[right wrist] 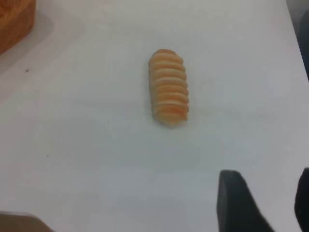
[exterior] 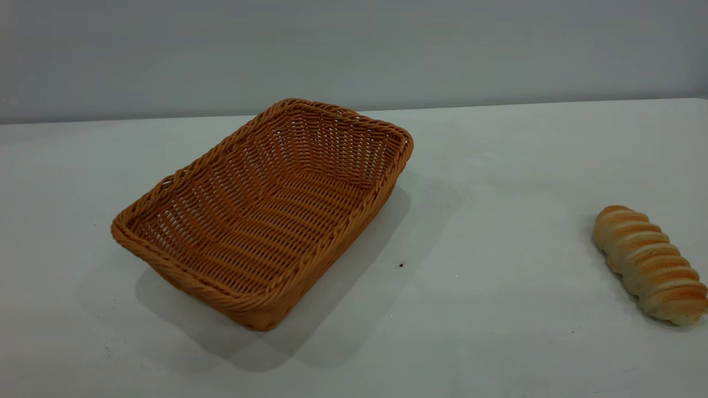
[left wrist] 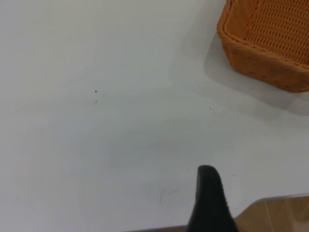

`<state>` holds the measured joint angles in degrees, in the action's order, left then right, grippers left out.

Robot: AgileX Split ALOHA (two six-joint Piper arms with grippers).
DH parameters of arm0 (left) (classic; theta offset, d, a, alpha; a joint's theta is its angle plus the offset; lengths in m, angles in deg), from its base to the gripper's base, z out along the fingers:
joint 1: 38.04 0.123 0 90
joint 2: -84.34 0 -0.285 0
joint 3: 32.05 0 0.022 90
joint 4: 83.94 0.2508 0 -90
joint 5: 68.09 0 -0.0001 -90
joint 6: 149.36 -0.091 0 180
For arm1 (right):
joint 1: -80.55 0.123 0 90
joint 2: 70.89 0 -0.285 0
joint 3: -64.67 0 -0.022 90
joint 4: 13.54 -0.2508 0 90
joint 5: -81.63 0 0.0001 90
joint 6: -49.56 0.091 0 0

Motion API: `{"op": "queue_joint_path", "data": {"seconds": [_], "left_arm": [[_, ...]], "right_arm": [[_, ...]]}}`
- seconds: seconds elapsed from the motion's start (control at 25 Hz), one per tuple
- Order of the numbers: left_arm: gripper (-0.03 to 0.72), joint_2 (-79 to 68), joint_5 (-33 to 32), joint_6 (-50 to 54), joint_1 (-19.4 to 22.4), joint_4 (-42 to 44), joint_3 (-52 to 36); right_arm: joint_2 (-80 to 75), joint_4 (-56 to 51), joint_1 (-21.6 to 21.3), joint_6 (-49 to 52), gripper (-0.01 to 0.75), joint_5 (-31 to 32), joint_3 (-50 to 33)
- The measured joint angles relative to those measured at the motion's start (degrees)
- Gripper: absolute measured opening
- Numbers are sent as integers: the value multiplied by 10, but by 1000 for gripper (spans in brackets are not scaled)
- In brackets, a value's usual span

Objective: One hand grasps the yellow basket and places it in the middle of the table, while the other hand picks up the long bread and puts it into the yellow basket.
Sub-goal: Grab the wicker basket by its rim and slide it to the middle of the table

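The yellow basket (exterior: 265, 221) stands empty on the table (exterior: 498, 182), left of centre and turned at an angle. Far off at the right edge lies the long bread (exterior: 650, 265), flat on the table. Neither gripper shows in the exterior view. In the right wrist view my right gripper (right wrist: 268, 198) is open with nothing in it, hovering short of the long bread (right wrist: 169, 87); a corner of the basket (right wrist: 14, 21) shows beyond. In the left wrist view a dark part of my left gripper (left wrist: 208, 198) hangs over bare table, well away from the basket (left wrist: 265, 58).
A grey wall runs behind the table. The table's near edge, with brown floor (left wrist: 280, 215) below it, shows close to the left gripper. Bare white tabletop lies between basket and bread. The table's side edge (right wrist: 300, 38) is close beyond the bread.
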<state>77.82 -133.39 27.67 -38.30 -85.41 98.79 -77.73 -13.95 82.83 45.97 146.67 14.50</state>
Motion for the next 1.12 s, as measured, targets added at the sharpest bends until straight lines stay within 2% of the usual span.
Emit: {"op": "queue_joint_path", "data": {"seconds": [0.6, 0.72, 0.92, 1.12], "left_arm": [[571, 0, 0, 0, -103, 0, 0], [571, 0, 0, 0, -122, 0, 0], [571, 0, 0, 12, -126, 0, 0], [571, -37, 5, 110, -126, 4, 0]], "right_arm": [[0, 0, 0, 0, 337, 0, 0], [0, 0, 18, 0, 337, 0, 0], [0, -5, 63, 1, 337, 0, 0], [0, 14, 69, 31, 337, -12, 8]]}}
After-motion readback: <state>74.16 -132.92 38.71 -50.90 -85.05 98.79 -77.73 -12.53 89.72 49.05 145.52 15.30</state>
